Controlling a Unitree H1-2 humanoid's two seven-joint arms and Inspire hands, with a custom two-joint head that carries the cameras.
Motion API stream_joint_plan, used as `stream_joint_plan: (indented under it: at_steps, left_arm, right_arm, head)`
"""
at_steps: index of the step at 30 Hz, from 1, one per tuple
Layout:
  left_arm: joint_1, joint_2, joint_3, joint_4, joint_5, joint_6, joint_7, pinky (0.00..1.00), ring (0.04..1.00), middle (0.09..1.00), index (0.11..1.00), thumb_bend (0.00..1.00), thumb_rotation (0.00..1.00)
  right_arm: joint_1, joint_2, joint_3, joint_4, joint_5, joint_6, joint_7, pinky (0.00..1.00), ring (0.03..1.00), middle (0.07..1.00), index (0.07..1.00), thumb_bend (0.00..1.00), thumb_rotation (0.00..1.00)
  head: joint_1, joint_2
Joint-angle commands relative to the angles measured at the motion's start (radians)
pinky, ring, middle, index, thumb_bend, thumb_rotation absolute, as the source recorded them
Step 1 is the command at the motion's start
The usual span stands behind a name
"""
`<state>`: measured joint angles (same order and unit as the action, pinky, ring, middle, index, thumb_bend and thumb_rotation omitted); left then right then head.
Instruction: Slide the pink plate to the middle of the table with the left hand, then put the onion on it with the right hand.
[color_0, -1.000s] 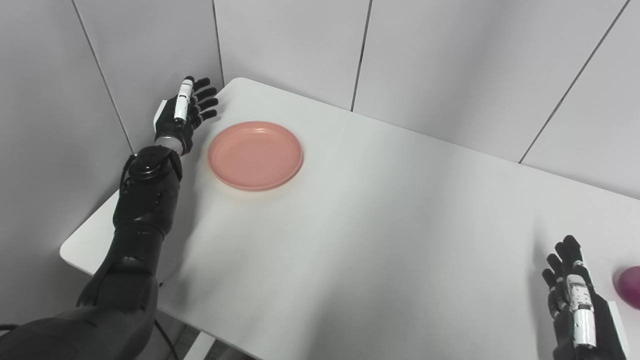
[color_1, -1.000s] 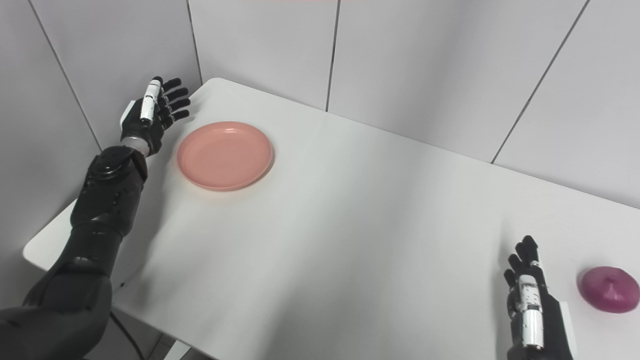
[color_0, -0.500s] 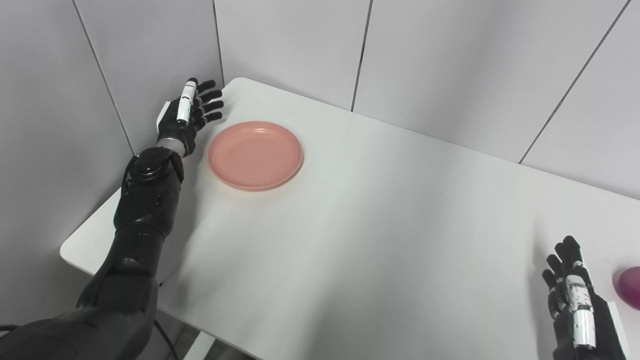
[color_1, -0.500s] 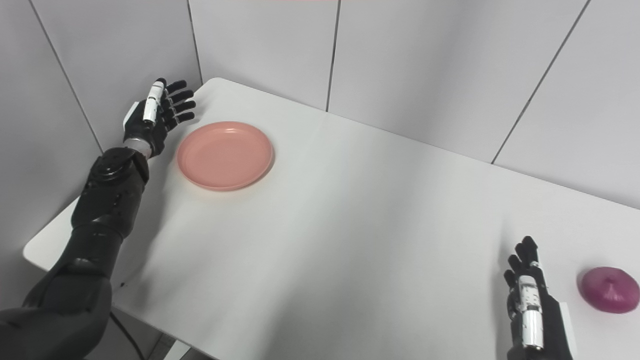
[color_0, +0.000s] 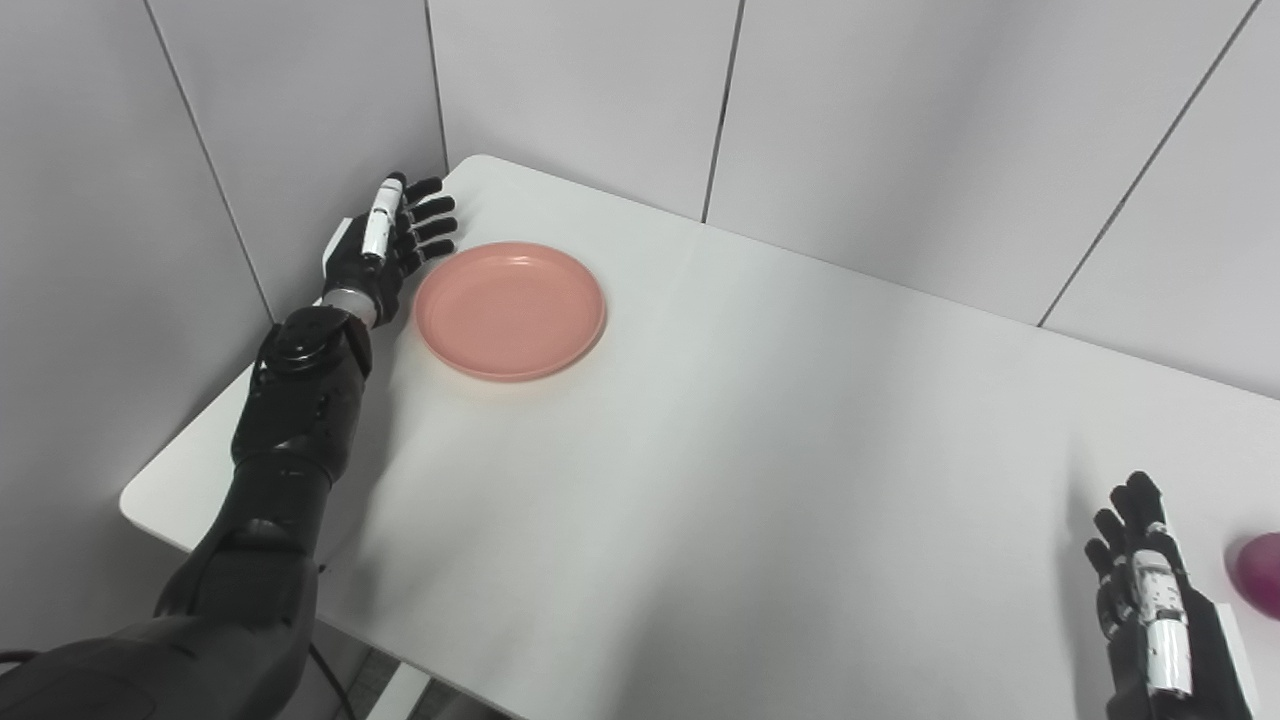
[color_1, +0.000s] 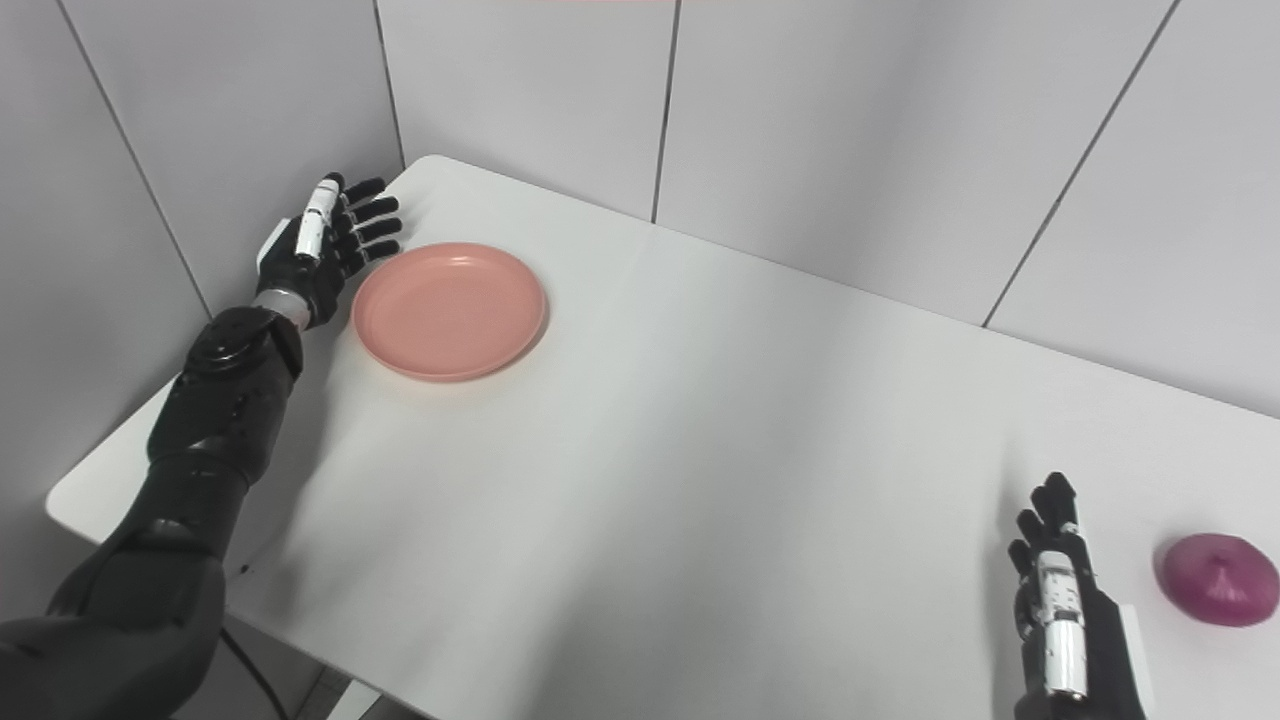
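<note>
At the table's (color_1: 700, 420) far left corner lies one pink plate (color_1: 449, 310), nothing in it. The left hand (color_1: 325, 250) stands just beside its left rim, fingers spread, grasping nothing. One purple onion (color_1: 1220, 579) sits near the right hand (color_1: 1065, 610), fingers likewise released.

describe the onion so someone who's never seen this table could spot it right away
Start at the white table and go to its near right end. Beside the right robot hand there lies the onion, apart from it: a squat purple bulb, the only rounded, dark-coloured thing there.
</note>
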<state>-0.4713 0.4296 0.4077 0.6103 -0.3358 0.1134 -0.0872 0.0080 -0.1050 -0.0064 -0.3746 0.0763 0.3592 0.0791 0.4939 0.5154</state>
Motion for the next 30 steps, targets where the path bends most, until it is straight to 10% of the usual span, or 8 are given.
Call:
stream_joint_plan:
  at_steps: [1, 30]
  left_arm:
    - [-0.030, 0.013, -0.005, -0.027, -0.008, -0.038, -0.016, 0.76, 0.773, 0.772, 0.756, 0.28, 1.00]
    - [-0.029, -0.013, -0.014, -0.018, -0.024, -0.019, -0.048, 0.75, 0.767, 0.769, 0.758, 0.30, 1.00]
  right_arm:
    - [-0.017, -0.003, -0.002, -0.043, 0.003, -0.014, 0.003, 1.00, 1.000, 1.000, 1.000, 0.00, 1.00]
    - [-0.015, -0.002, -0.004, -0.041, 0.008, -0.016, 0.003, 1.00, 1.000, 1.000, 1.000, 0.00, 1.00]
  head:
    - [-0.002, 0.000]
    - [-0.006, 0.007]
